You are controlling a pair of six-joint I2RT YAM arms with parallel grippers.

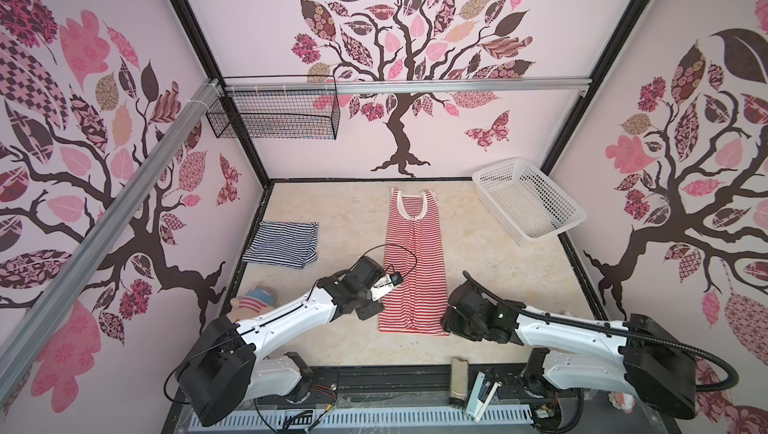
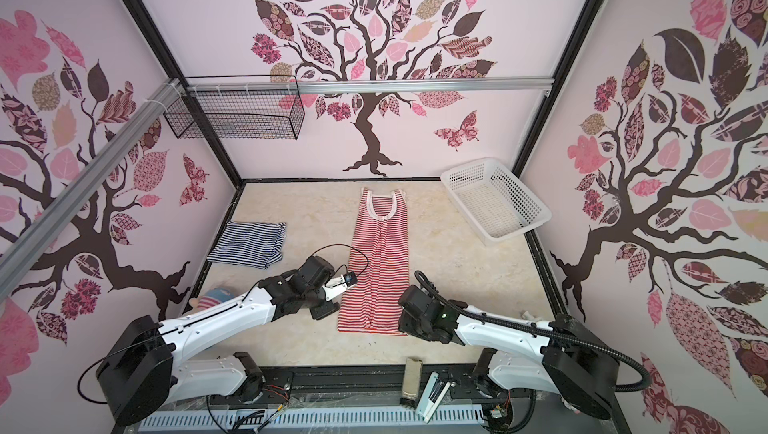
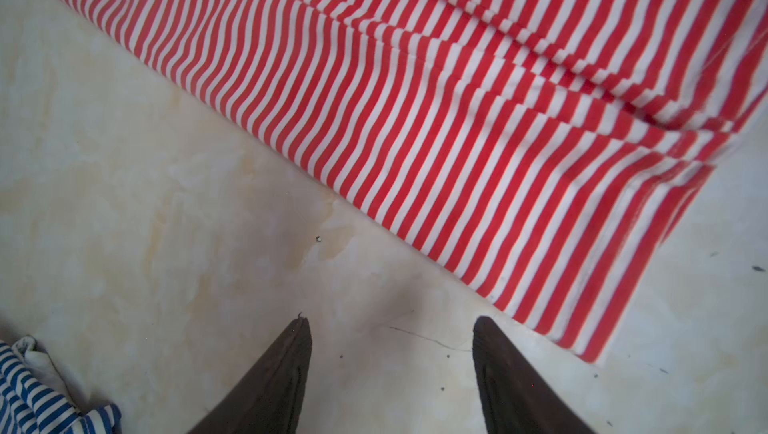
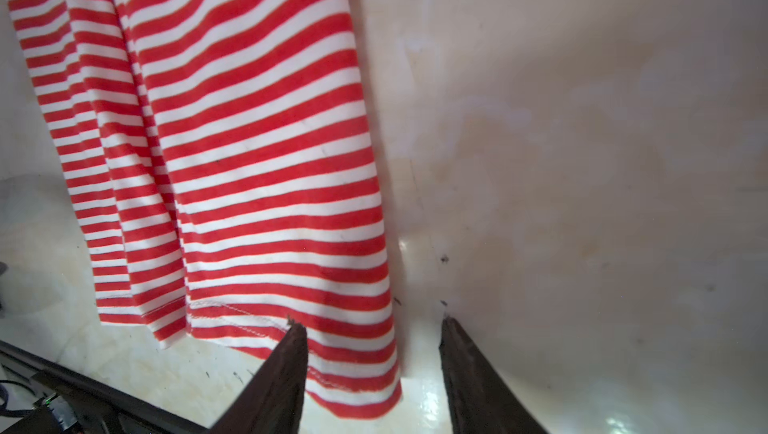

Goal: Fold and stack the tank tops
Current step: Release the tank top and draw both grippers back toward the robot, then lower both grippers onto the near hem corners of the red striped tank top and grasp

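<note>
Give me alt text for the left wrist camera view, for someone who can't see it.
A red-striped top lies on a pale table. The left gripper hangs over bare table beside it, jaws open and empty; a navy-striped top shows at the edge.

L arm [image 1: 282, 319] & R arm [image 1: 552, 323] stretched fwd, low, wrists angled inward. L gripper [image 3: 392, 328] jaws apart, empty. R gripper [image 4: 372, 323] jaws apart too, nothing clamped.
</note>
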